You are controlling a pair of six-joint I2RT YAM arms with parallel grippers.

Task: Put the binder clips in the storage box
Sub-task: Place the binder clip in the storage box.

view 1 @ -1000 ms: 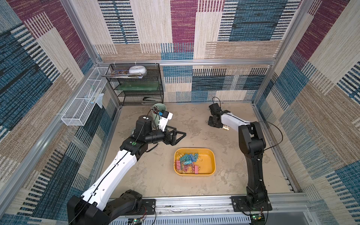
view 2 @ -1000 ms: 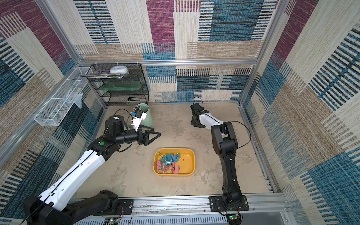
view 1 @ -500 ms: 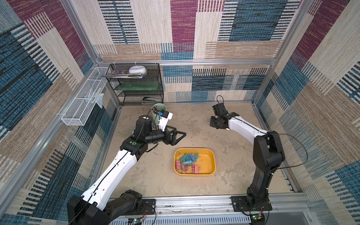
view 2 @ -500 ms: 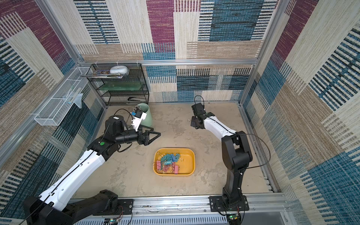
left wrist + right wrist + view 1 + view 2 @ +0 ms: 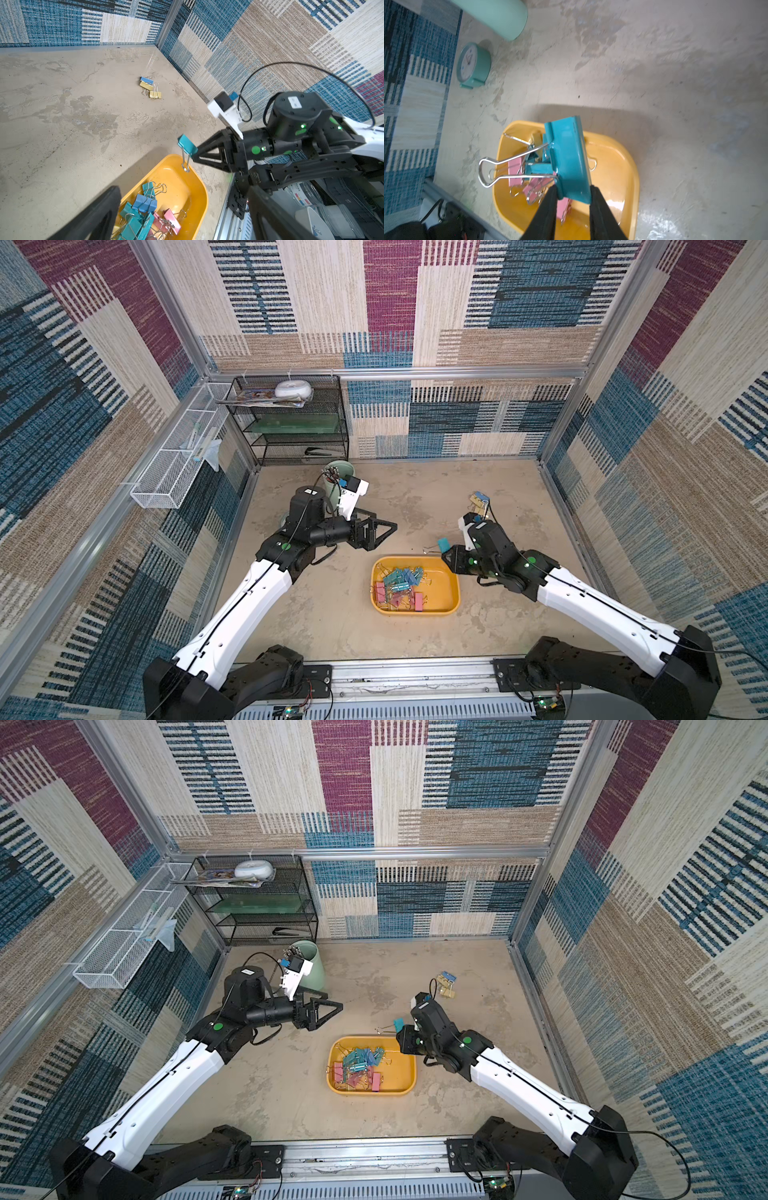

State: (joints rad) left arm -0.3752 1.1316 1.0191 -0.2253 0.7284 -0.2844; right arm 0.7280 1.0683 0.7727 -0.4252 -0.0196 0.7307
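Now, with my right gripper clamped on the teal clip above a corner of the yellow tray, I should bring it inward and low over the piled clips before letting go, lest it bounce out.

Robotics test cell dressed as an office desk: patchwork woven panels line an aluminium frame on three sides of a mottled, concrete-look counter. Two black-and-white robot arms, left and right, are mounted on a metal rail along the near edge. Office props cluster on the far left: a black mesh shelf, a white wire basket hung on the left wall, a mint pen cup and a small teal clock. Coloured binder clips sit in a yellow storage box.
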